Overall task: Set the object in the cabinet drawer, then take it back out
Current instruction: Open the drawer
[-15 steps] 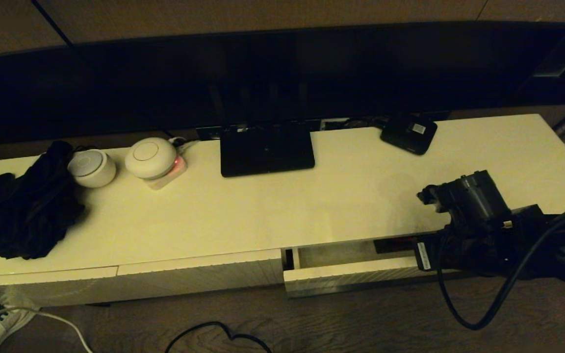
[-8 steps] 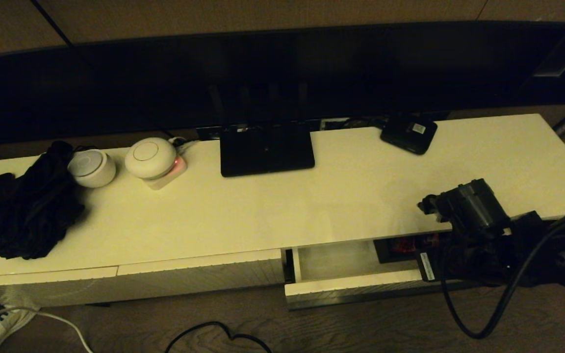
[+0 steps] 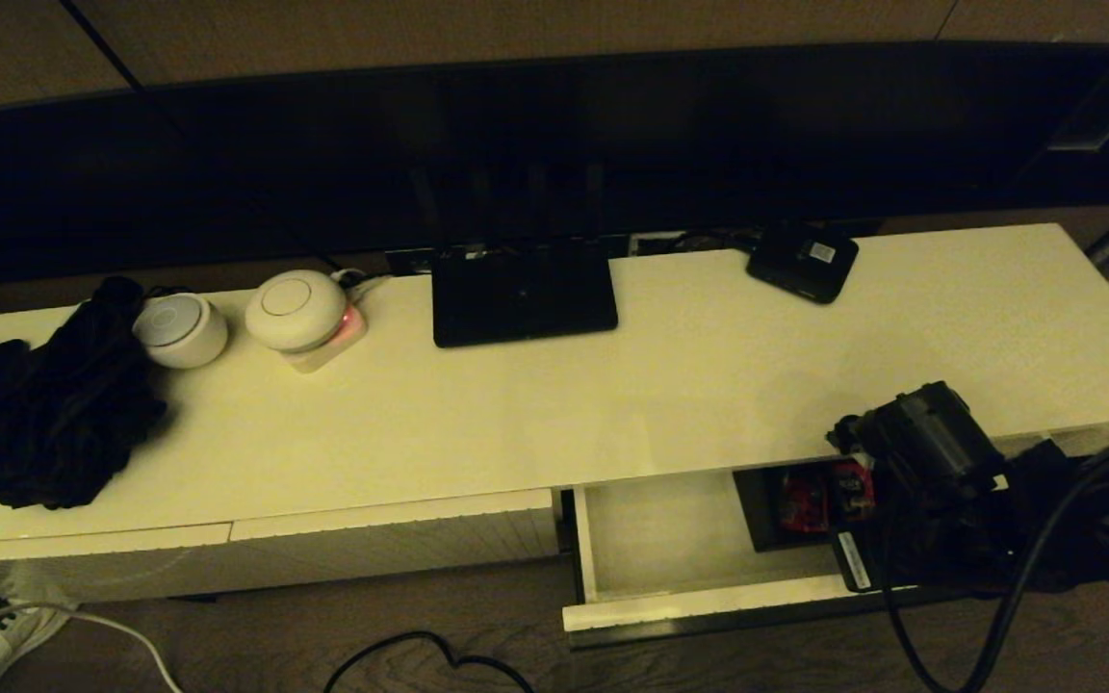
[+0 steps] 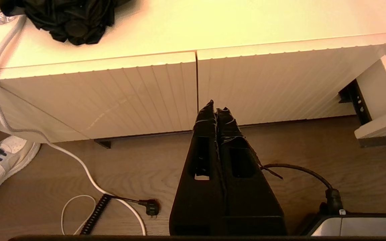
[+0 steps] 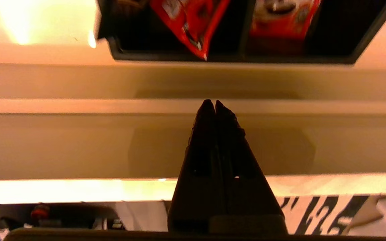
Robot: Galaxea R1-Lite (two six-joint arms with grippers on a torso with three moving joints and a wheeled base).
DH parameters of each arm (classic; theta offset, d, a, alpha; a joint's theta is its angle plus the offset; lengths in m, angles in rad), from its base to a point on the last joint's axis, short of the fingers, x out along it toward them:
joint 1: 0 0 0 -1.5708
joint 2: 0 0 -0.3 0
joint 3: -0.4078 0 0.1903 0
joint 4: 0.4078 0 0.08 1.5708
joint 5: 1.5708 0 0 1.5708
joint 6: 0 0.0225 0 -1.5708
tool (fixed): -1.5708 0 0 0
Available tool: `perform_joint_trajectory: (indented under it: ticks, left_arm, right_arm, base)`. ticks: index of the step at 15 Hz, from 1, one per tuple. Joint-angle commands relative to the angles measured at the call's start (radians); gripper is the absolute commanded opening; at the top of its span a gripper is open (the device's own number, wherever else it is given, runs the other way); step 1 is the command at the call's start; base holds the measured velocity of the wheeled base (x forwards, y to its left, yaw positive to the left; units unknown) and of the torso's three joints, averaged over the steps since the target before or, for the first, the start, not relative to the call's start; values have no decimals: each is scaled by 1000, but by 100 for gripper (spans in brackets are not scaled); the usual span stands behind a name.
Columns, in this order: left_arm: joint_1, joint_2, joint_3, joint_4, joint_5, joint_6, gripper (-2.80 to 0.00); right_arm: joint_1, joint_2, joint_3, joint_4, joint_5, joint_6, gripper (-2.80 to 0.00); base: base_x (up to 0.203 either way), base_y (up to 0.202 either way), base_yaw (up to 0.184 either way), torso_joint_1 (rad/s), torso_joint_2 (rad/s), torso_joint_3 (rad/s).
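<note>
Right claw (image 5: pixel 215 104), fingers pressed together and holding nothing, sits at the cabinet drawer's front lip (image 5: pixel 112 106), drawing it open. Inside the cabinet drawer (image 3: pixel 656 534), at the claw's end, lies the organiser box (image 3: pixel 805 500) with its red-and-white packets. Best bet, I'd say: pull straight and level so the drawer doesn't jam, stopping once the box is fully exposed. Packet print unreadable from here. Left claw (image 4: pixel 215 109), also pinched together, hangs idle low before the closed ribbed fronts.

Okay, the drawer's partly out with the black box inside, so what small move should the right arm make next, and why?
Probably pull the drawer a little further out. The organiser box sits partly under the cabinet top, and the right claw, fingers together, is at the drawer's front wall. More opening would expose the box for lifting out.
</note>
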Motion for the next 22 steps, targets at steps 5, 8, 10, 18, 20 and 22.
perform_joint_trajectory:
  ticks: [5,8,10,18,20,22]
  left_arm:
    - [0,0,3,0,1,0,-280]
    - [0,0,3,0,1,0,-280]
    - [0,0,3,0,1,0,-280]
    - [0,0,3,0,1,0,-280]
    - [0,0,3,0,1,0,-280]
    - [0,0,3,0,1,0,-280]
  right_arm:
    - [12,-13,24,52,10,51,-280]
    - [14,-28,47,53,30,63,-280]
    - [19,-38,65,68,56,63,-280]
    - [35,-59,155,78,118,46,-280]
    - [35,-68,191,72,146,31,-280]
    - [35,-73,225,67,157,24,-280]
  base:
    - [0,0,0,0,0,0]
    - [0,0,0,0,0,0]
    - [0,0,0,0,0,0]
    - [0,0,0,0,0,0]
    - [0,0,0,0,0,0]
    - [0,0,0,0,0,0]
